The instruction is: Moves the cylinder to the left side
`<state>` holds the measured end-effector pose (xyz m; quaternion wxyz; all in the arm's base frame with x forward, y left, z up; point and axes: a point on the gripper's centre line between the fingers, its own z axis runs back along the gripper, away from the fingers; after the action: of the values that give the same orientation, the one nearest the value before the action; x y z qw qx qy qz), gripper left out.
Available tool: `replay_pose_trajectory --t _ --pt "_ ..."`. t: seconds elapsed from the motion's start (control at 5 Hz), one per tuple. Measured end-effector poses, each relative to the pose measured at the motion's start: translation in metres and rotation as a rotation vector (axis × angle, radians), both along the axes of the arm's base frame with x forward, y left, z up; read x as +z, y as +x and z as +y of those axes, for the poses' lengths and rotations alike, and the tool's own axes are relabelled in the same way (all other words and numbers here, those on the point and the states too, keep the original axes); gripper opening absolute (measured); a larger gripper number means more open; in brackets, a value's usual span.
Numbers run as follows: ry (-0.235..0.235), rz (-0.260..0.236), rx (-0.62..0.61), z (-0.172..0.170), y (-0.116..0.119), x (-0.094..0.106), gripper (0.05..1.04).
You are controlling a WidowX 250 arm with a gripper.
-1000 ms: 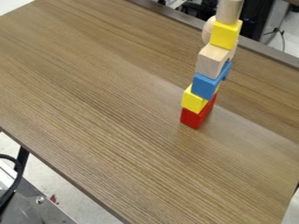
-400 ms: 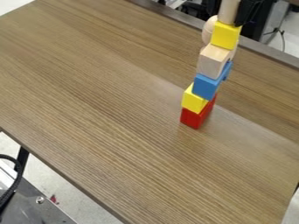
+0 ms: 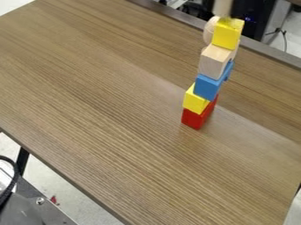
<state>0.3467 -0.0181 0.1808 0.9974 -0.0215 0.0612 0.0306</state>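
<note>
The light wooden cylinder [image 3: 222, 8] is upright and blurred at the top edge of the camera view, over the left part of the yellow cube [image 3: 227, 34] that tops the block stack. Whether its lower end touches that cube, I cannot tell. Below the cube come a plain wooden block [image 3: 213, 62], a blue block [image 3: 207, 86], another yellow block [image 3: 194, 101] and a red block [image 3: 192, 118] on the table.
A rounded wooden piece [image 3: 208, 30] shows behind the stack's upper part. The brown wood-grain table [image 3: 106, 101] stretches to the left and front of the stack. A black cable [image 3: 12, 178] runs past the lower left, beyond the table edge.
The cylinder has shifted up and slightly left from the top yellow cube. The black gripper came in at the cylinder's right and has since left the view. The blocks below look nearly unmoved.
</note>
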Motion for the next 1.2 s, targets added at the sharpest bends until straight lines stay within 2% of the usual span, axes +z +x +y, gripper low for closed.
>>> replay_pose_trajectory --t 0.2,0.4,0.6,0.8,1.0,1.2 --pt "-0.016 -0.011 0.097 0.032 0.002 0.011 0.557" --pt "-0.016 0.087 0.228 0.071 0.013 -0.022 0.557" --pt "0.029 0.153 0.39 0.116 0.016 -0.067 0.557" --pt "0.082 0.167 0.541 0.143 0.021 -0.113 0.557" --pt "0.109 0.161 0.633 0.161 0.02 -0.143 0.557" --pt "0.106 0.152 0.741 0.172 0.016 -0.154 0.557"
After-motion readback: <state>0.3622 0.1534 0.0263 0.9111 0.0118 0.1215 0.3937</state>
